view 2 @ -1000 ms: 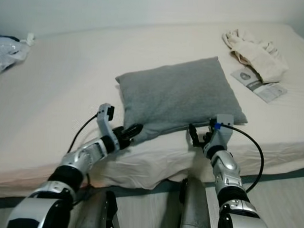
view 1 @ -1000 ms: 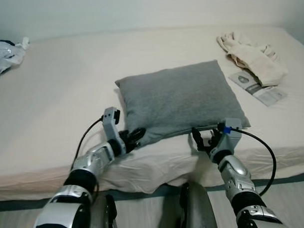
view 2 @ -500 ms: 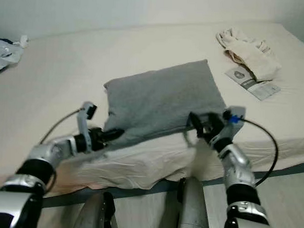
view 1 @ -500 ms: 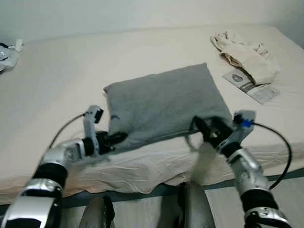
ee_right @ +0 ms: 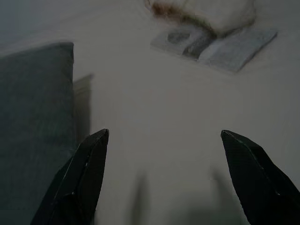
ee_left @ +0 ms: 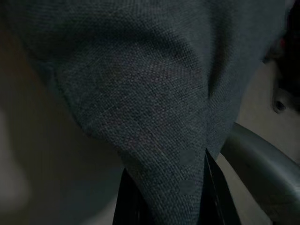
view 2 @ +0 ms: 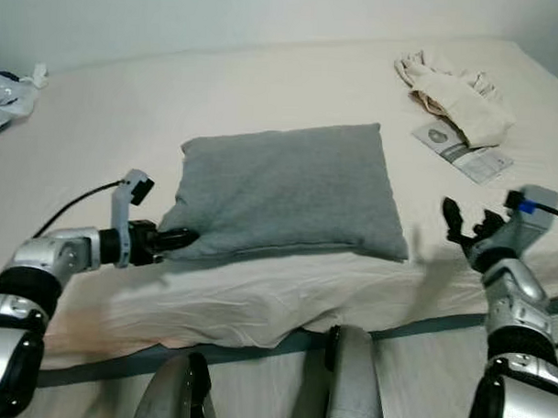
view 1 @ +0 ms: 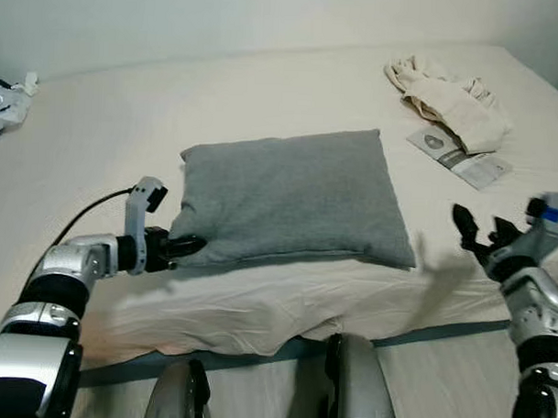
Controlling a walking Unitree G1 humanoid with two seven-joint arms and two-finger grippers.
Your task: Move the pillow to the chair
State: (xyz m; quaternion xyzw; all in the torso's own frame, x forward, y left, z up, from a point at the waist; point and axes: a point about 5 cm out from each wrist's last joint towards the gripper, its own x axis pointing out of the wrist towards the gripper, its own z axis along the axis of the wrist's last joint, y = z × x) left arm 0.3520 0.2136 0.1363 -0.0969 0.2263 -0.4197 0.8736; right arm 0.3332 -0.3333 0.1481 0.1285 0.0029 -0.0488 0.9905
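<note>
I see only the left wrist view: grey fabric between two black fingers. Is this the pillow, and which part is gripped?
Observer: Yes, the left gripper is shut on the near left corner of the grey pillow, which lies on the bed.
Operator: Where is the other arm?
Observer: The right gripper hangs open above the bed's near edge, apart from the pillow's right side.
Operator: Anything else on the bed?
Observer: A cream cloth and a leaflet lie at the far right.

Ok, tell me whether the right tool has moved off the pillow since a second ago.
Yes. The right tool has swung out to the robot's right, clear of the pillow, toward the booklet side of the bed. It is open.
</note>
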